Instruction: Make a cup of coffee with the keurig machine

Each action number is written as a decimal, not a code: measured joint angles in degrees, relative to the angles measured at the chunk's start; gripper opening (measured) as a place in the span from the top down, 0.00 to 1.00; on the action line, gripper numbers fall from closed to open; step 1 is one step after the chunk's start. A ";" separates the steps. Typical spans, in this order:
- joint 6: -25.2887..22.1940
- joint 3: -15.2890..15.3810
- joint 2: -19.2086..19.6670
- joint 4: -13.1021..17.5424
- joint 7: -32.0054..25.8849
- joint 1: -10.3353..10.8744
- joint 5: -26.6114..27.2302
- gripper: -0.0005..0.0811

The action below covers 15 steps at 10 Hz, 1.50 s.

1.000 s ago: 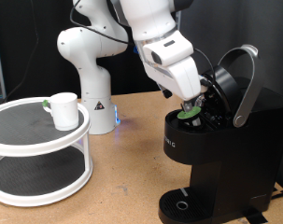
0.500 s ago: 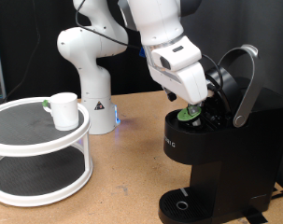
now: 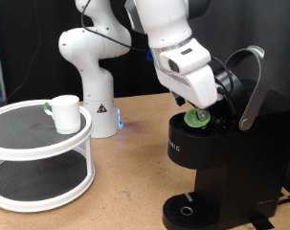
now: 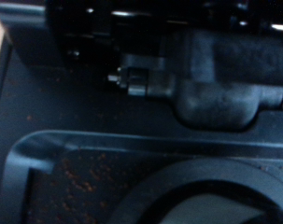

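Note:
The keurig machine stands at the exterior view's right, its lid open and the grey handle raised. A small pod with a green lid sits in the machine's open holder. My gripper is just above the pod, inside the open lid; a grey fingertip shows against the green lid. The white cup stands upright on the top shelf of a round white stand at the left. The wrist view shows only blurred dark machine parts and a round rim; no fingers or pod show there.
The robot's white base stands behind, between the stand and the machine. The round drip tray lies at the machine's foot. Brown tabletop lies between the stand and the machine.
My hand has shifted a little to the exterior view's right, further under the open lid. The pod's green lid shows more fully. The cup has not moved.

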 joint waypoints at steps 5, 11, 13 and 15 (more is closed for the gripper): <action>0.00 0.23 0.01 0.18 -0.21 0.13 0.70 0.00; -1.01 0.57 -0.51 0.74 -1.50 0.33 2.61 0.00; -1.31 0.51 -0.52 0.82 -1.50 0.27 2.61 0.00; -1.64 0.43 -0.51 0.82 -1.45 0.02 2.60 0.00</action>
